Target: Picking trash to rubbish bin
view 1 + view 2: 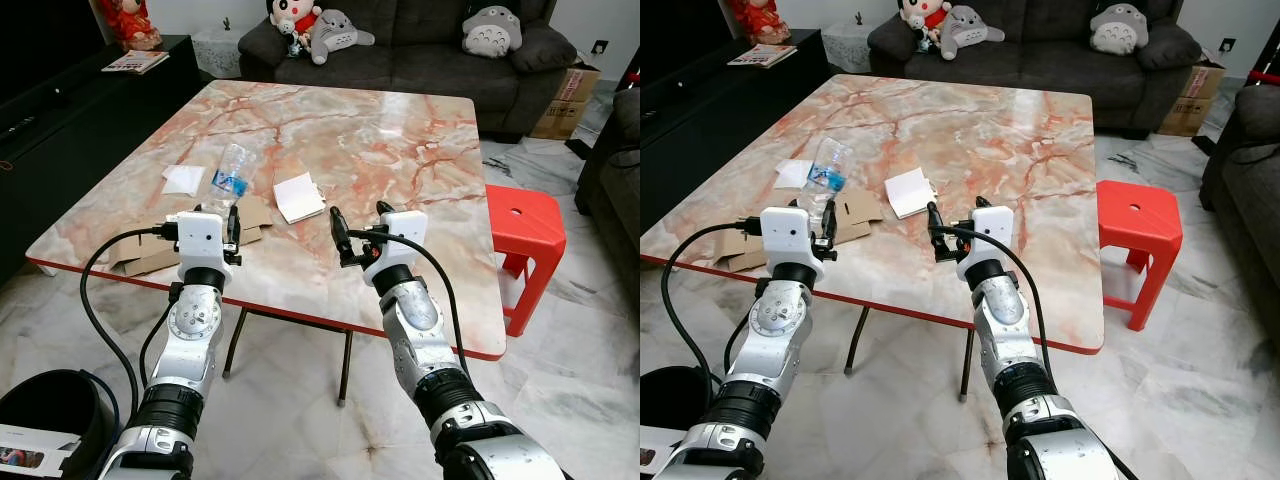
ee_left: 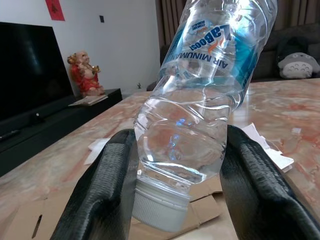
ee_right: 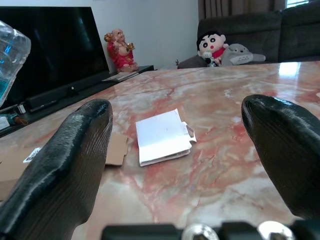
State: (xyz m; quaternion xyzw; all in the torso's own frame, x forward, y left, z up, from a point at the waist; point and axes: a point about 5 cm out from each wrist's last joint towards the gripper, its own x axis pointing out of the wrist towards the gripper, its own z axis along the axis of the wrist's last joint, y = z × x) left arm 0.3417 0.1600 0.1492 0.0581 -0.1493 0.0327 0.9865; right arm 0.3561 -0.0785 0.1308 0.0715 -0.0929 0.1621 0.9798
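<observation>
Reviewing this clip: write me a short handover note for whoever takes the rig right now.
Left tool: closed around the clear plastic bottle, cap end toward the wrist, just above the marble table.
Right tool: open, empty, above the table's near edge, facing the white folded paper.
Also on the table: flattened cardboard and a white tissue.
Black bin stands on the floor at lower left.
Done: bottle gripped.
Left: bin the bottle, then the paper, cardboard and tissue.
</observation>
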